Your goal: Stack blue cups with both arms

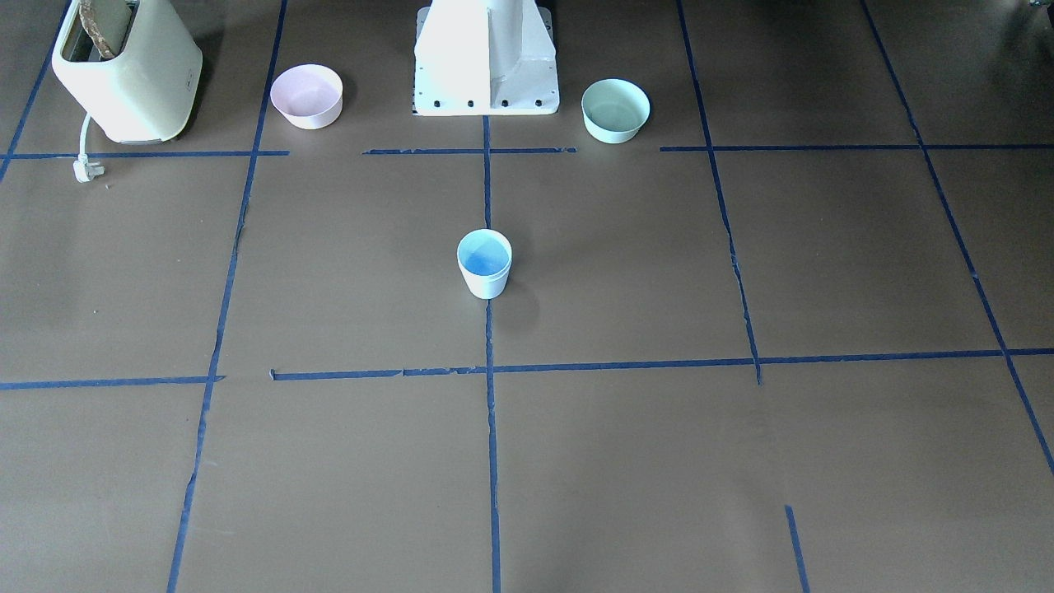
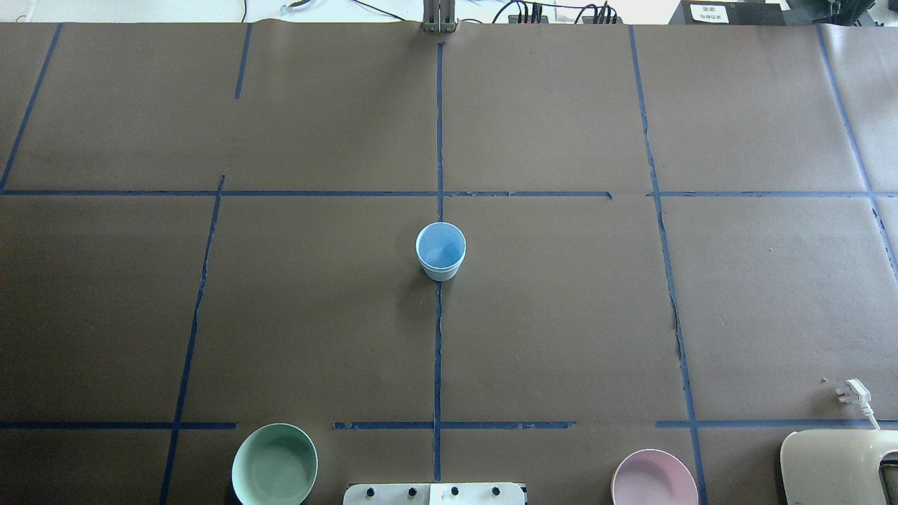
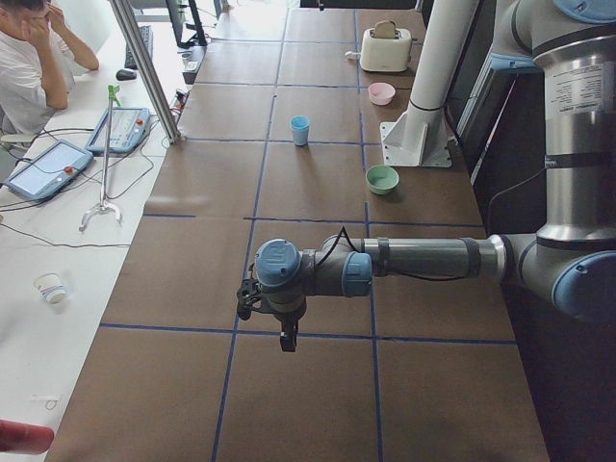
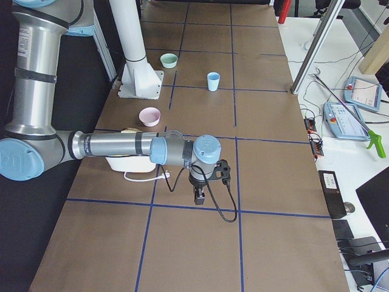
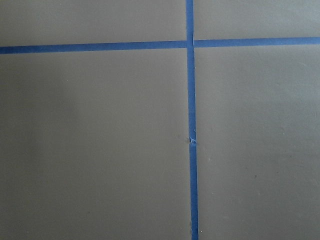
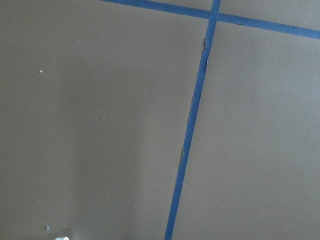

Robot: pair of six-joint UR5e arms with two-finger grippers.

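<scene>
Brown table (image 2: 280, 315), upright pale blue tapered cup (image 2: 440, 251)

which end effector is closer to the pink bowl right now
Right. The right end effector hangs over the table a little past the pink bowl, toward that end; the left end effector hangs at the opposite end, beyond the green bowl.

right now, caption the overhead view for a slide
Blue cup upright on the centre tape line, green bowl and pink bowl at the near edge.
</scene>
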